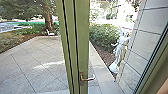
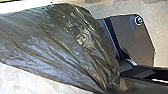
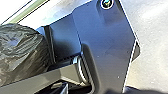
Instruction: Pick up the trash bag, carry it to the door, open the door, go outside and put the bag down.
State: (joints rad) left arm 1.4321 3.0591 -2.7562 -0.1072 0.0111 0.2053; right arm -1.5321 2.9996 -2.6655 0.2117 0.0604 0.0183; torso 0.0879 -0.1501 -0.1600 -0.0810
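Head view: a green door frame (image 1: 82,47) with a shiny handle (image 1: 87,79); the paved yard (image 1: 40,58) is out past it; left wrist view: the black trash bag (image 2: 62,42) bulges out beside the left gripper (image 2: 108,89), its round side filling much of the view; the bag looks soft, slippery and easy to rip, maybe light; its top is the best place to grab; right wrist view: the bag's round side is near; I can't tell how the right gripper is.
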